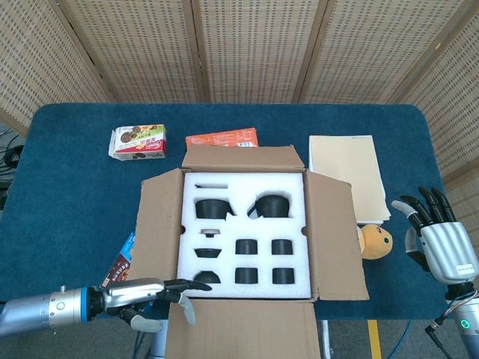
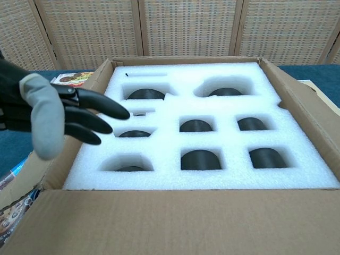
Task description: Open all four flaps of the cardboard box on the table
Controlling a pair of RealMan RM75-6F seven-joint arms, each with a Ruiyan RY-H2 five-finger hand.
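With the brown cardboard box mid-desk and all four flaps apparently folded out, the empty, spread left hand should lift clear of the near flap without dragging it.

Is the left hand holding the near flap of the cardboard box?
No, the left hand hovers with fingers spread beside the near flap, gripping nothing.

A blue-covered table fills the foreground. Behind it stands a folding screen of woven cane panels in wooden frames. Lighting is even and bright.
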